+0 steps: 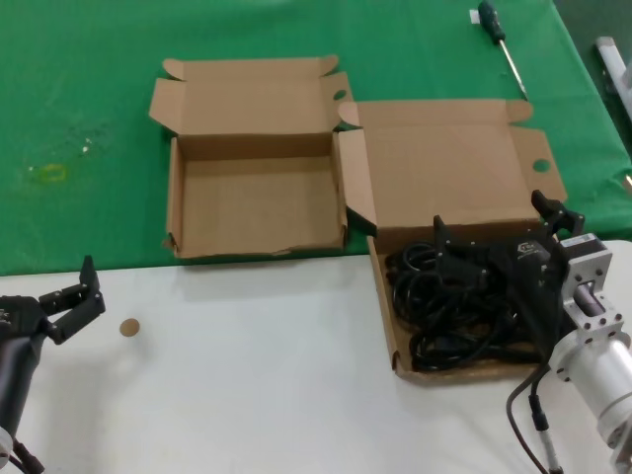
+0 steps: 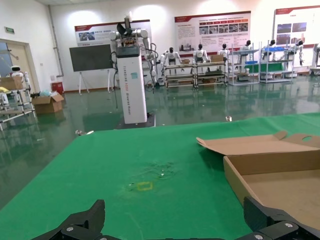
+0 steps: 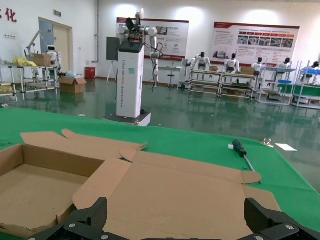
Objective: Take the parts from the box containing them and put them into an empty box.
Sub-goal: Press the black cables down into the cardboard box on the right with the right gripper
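The parts, black power cords, lie tangled in the wider brown box at the right. Its big lid lies flat behind it. My right gripper hovers open just above the cords, nothing between its fingers. The cords do not show in the right wrist view. The narrower box sits to the left with only bare cardboard inside, its lid folded back. My left gripper rests open over the white table at the near left.
A green-handled screwdriver lies on the green cloth behind the wider box. A small brown disc lies on the white table near the left gripper. A yellow mark shows on the cloth.
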Motion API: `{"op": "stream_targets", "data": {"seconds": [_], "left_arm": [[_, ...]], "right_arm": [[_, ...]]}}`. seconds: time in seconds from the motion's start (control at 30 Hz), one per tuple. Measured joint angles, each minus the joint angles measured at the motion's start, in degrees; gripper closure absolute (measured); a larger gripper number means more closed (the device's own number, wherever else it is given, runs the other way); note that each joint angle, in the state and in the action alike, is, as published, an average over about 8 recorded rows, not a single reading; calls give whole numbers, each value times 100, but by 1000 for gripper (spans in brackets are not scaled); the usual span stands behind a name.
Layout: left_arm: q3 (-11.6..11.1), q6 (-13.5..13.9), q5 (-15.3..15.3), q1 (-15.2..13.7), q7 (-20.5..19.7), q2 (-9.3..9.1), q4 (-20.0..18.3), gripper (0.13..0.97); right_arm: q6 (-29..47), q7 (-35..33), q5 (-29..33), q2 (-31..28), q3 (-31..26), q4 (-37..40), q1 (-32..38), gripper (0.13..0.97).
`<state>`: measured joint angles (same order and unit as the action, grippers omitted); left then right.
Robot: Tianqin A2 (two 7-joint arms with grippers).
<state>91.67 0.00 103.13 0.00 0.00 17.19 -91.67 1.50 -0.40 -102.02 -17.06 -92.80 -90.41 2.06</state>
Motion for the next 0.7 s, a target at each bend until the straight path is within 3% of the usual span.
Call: {"op": "stream_targets", "data": {"seconds": [0.7], "left_arm": [[0, 0, 0, 0, 0, 0, 0, 135]], "right_arm": [[0, 0, 0, 0, 0, 0, 0, 129]]}}
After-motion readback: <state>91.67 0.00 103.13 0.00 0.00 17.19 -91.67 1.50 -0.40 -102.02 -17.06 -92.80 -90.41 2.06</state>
